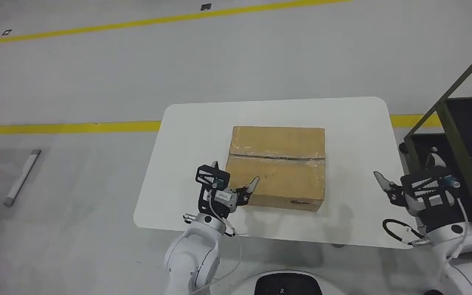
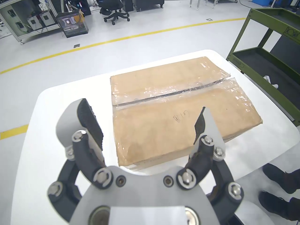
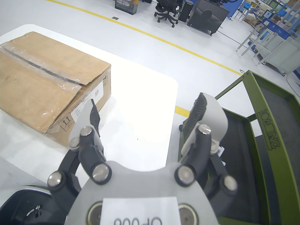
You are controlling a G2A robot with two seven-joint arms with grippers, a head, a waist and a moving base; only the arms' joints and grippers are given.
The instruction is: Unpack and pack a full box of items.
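**Item: box (image 1: 276, 166), cardboard. Count: one.**
- Location: about the middle of the white worktop (image 1: 354, 125), flaps down, with a dark seam running along the lid.
- Surface: clear tape over the seam and the top. One flap corner lifts slightly at the end towards the green cart (image 3: 257, 118).
- Handling (judged): the walls are stiff and the taped top is slick. If it is full, it is probably heavy. To open it, take the flap edges at the seam or at the lifted corner. To shift it, take opposite side walls.

**Tools: grippers. Count: two.**
- Left gripper (image 2: 143, 108): jaws spread, holding nothing, over the box's corner nearest the worktop's front edge.
- Right gripper (image 3: 147, 99): jaws spread, holding nothing, by the worktop's cart-side edge, well apart from the box.

**Other: cart. Count: one.**
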